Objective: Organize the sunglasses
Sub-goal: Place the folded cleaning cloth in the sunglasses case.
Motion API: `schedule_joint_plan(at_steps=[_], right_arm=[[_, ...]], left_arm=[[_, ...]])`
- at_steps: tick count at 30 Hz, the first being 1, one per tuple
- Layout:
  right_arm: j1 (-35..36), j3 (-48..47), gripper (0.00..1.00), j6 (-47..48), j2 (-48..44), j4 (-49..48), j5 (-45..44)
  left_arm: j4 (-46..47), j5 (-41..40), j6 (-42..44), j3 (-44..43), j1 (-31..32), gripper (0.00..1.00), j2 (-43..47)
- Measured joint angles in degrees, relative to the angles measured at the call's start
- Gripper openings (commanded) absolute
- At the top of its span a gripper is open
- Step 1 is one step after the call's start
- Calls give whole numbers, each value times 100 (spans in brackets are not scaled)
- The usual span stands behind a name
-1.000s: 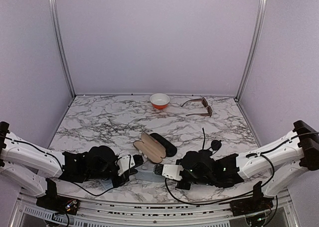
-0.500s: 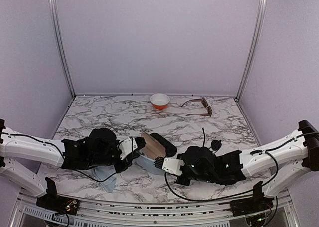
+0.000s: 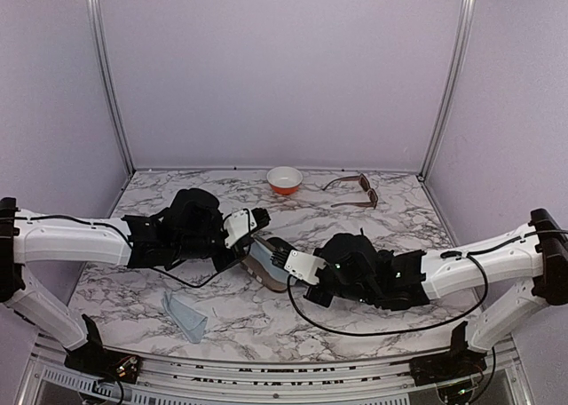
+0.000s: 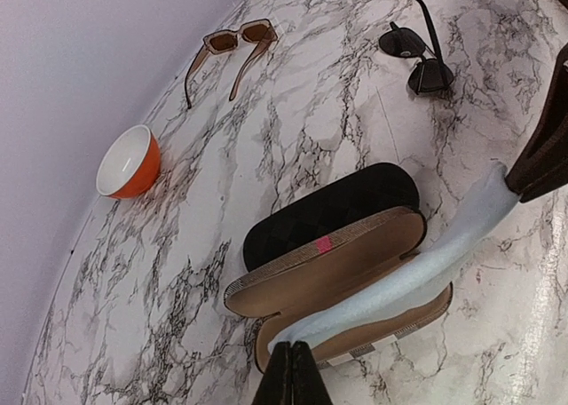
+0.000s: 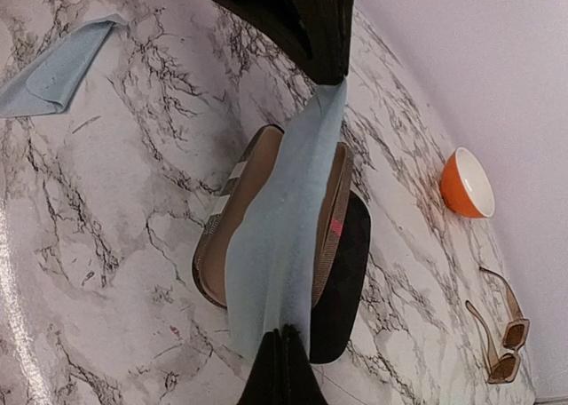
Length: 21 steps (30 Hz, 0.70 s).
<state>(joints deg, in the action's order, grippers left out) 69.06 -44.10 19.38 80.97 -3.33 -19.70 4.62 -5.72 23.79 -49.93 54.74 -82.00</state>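
pinching opposite ends of a pale blue cleaning cloth [image 4: 435,254], the left gripper [image 4: 291,361] and right gripper [image 5: 284,343], both clamped shut, stretch it over the open brown oblong case [image 4: 328,267]. brown square-lensed sunglasses [image 4: 238,39] and small black round-lensed sunglasses [image 4: 415,59] lie uncased farther off on the marble table [image 4: 177,316]. likely step: lining the case; next, lower the cloth in and release.
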Motion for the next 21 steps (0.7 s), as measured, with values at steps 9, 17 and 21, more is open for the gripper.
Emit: schedule_joint_plan(at_steps=[9,17,21], right_arm=[[-136,-295,0,105,673,-136,-7],[-216,-507,0,190,1045,-284,-17],[-243,-575,0,219,1207,-356,-20]], left_arm=[[-2,264,463,-313,-363,0,-529],[26,590,584,-584,-752,0,-1062],[31,699,603,-662,-857,0,-1333]])
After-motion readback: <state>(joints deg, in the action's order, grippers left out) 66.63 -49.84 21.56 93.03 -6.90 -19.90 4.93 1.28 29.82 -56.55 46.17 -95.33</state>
